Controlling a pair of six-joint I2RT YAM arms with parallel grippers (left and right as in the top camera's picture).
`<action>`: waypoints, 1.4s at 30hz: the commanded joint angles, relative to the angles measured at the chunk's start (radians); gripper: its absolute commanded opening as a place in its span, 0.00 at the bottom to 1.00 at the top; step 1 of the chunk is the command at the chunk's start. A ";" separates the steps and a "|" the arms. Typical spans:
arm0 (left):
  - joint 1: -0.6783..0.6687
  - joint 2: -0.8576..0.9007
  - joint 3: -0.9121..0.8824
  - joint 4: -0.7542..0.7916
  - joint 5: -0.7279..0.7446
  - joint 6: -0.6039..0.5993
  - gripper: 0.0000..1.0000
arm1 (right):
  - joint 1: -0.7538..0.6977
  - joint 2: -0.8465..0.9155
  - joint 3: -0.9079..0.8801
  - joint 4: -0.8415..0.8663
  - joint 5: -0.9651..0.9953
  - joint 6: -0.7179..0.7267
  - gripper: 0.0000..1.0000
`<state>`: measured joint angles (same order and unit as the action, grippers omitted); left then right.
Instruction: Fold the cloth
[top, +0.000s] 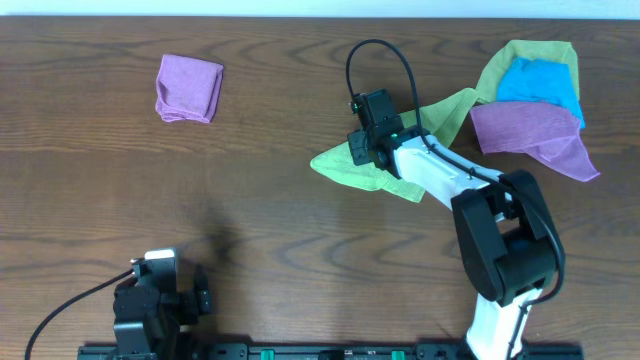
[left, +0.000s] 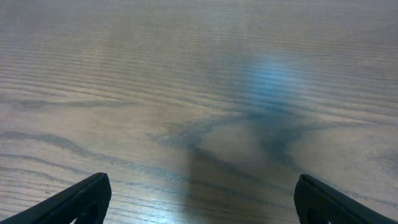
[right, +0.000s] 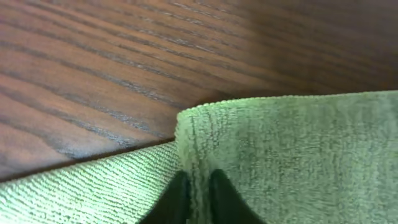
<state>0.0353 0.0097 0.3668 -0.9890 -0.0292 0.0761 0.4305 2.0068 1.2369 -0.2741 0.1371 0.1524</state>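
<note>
The lime-green cloth (top: 345, 166) lies on the wooden table right of centre, stretching from a left corner up to a far right corner near the cloth pile. My right gripper (top: 363, 152) is over its left part and is shut on a raised edge fold of the cloth (right: 286, 149), with the fingertips (right: 198, 186) pinching the hem. A lower layer of the cloth shows beneath. My left gripper (left: 199, 199) is open and empty, low over bare wood; in the overhead view it sits at the front left (top: 160, 295).
A folded purple cloth (top: 188, 88) lies at the far left. A pile at the far right holds a green cloth (top: 530, 55), a blue cloth (top: 540, 85) and a purple cloth (top: 535, 135). The right arm's white link (top: 440, 175) crosses the lime-green cloth.
</note>
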 joint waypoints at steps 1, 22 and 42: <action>-0.006 -0.006 -0.005 -0.013 0.004 0.006 0.95 | -0.008 0.008 0.006 0.004 0.016 0.001 0.06; -0.006 -0.006 -0.005 -0.013 0.004 0.006 0.95 | 0.055 -0.140 0.029 0.181 -0.032 -0.003 0.01; -0.006 -0.006 -0.005 -0.013 0.004 0.006 0.95 | 0.101 0.272 0.480 0.320 -0.093 0.008 0.01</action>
<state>0.0353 0.0097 0.3668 -0.9894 -0.0292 0.0761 0.4995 2.2387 1.6337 0.0502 0.0601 0.1520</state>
